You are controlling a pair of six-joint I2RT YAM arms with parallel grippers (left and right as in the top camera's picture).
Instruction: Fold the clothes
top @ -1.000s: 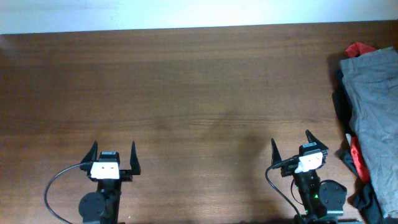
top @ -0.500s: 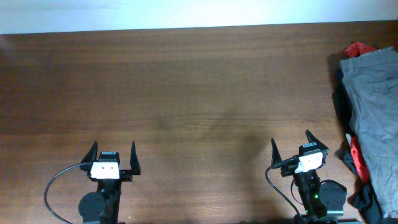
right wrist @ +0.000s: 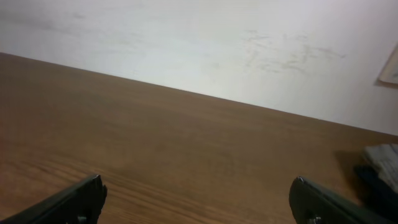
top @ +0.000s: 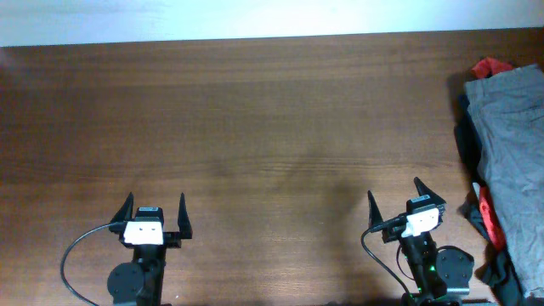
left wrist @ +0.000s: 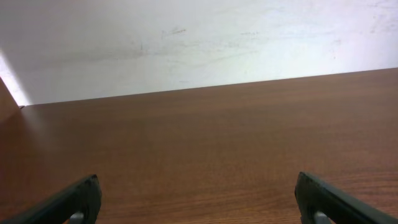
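The grey-olive garment (top: 510,144) lies on top of a heap at the table's right edge; a corner of it shows at the right edge of the right wrist view (right wrist: 384,154). My left gripper (top: 154,205) is open and empty near the front edge at the left; its fingertips (left wrist: 81,198) show at the bottom of the left wrist view. My right gripper (top: 394,194) is open and empty near the front edge, to the left of the heap and apart from it; its fingertips (right wrist: 81,196) show low in the right wrist view.
A red cloth (top: 491,66) and a dark navy garment (top: 466,140) lie under the grey-olive one. The brown wooden table (top: 255,127) ends at a white wall (left wrist: 186,43) at the back.
My right gripper has shifted very slightly to the left. Nothing else has moved.
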